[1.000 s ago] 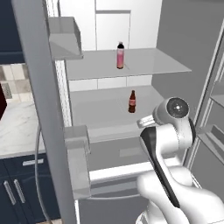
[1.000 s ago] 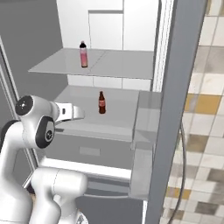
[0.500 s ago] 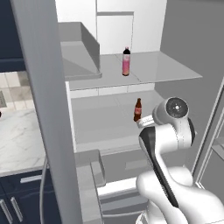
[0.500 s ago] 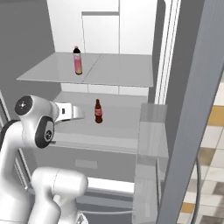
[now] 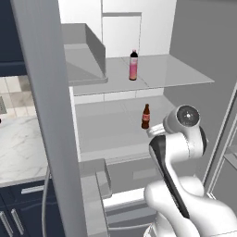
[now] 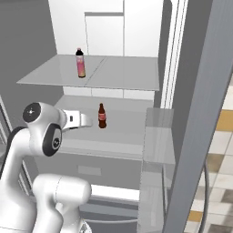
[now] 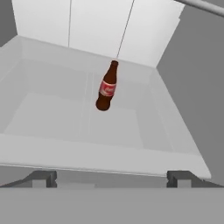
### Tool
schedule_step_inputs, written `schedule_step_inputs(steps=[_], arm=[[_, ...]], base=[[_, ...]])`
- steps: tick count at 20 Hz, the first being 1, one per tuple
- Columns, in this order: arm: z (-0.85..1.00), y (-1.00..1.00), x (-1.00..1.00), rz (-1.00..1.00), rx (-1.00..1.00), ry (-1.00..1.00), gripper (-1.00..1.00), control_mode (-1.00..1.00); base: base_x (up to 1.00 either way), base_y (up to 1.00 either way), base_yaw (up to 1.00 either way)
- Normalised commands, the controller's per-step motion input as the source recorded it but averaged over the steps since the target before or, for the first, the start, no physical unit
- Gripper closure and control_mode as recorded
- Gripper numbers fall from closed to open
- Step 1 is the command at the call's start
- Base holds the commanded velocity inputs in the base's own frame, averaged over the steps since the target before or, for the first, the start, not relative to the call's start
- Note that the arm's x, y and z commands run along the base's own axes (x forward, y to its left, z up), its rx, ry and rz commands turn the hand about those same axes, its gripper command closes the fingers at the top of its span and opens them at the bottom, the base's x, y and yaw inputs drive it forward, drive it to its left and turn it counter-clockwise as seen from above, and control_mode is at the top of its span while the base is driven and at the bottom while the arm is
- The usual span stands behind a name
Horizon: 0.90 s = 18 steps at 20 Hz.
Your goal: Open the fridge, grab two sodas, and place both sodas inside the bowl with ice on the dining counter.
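The fridge (image 5: 46, 115) stands open, showing its white interior (image 6: 104, 27) and grey shelves. A pink soda (image 5: 134, 65) (image 6: 80, 63) stands upright on the upper shelf. A shorter dark brown soda with a red label (image 5: 146, 116) (image 6: 102, 116) (image 7: 107, 86) stands on the lower shelf. My gripper (image 6: 89, 121) (image 7: 112, 179) is open at the front edge of that lower shelf, pointing at the brown soda and well short of it, with nothing between its fingers. The bowl with ice and the dining counter are out of view.
The open fridge door (image 6: 195, 118) with its door bin (image 6: 157, 136) stands close on the right. A second door bin (image 5: 95, 180) juts out low on the left. A marble counter (image 5: 18, 148) over navy cabinets lies left of the fridge.
The whole picture has shifted as the base drove, so the fridge interior sits more centred and larger. Both sodas stay where they were on their shelves. The gripper stays open.
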Motion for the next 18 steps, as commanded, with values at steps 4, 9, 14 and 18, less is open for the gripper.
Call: schedule_step_inputs(steps=[4, 9, 14, 18], arm=[[-0.13, -0.01, 0.14, 0.05, 0.01, -0.24, -1.00, -1.00], [-0.33, 0.00, 0.02, 0.08, 0.00, -0.25, -1.00, -1.00], [-0.11, -0.02, 0.23, 0.04, 0.04, -0.02, -1.00, -1.00], [-0.11, -0.02, 0.33, 0.05, 0.05, 0.00, -1.00, -1.00]], base=[[0.00, 0.00, 0.00], [0.00, 0.00, 0.00], [0.00, 0.00, 0.00], [0.00, 0.00, 0.00]])
